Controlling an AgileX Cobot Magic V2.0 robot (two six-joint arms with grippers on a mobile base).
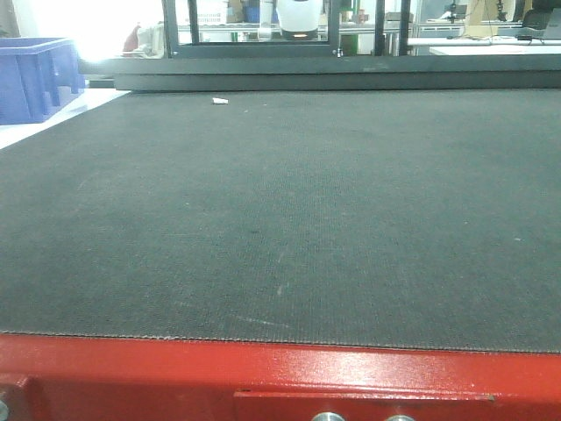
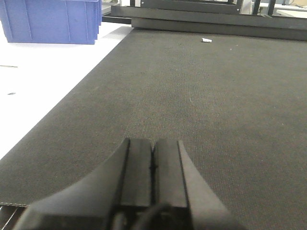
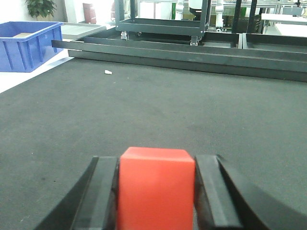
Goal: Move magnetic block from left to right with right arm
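Observation:
The magnetic block [image 3: 156,189], a matte red cube, fills the space between the two dark fingers of my right gripper [image 3: 156,160], which is shut on it well above the dark mat [image 3: 158,105]. My left gripper [image 2: 153,143] is shut with its fingers pressed together and nothing between them, low over the mat's left part. Neither gripper nor the block shows in the front view, which holds the dark mat [image 1: 280,210].
A blue plastic crate [image 2: 50,19] [image 3: 26,43] [image 1: 31,74] stands on the white surface at the far left. A small white scrap [image 1: 219,101] [image 2: 206,40] [image 3: 108,73] lies near the mat's far edge. A black metal frame [image 3: 182,50] runs along the back. A glossy red table edge [image 1: 280,377] borders the front.

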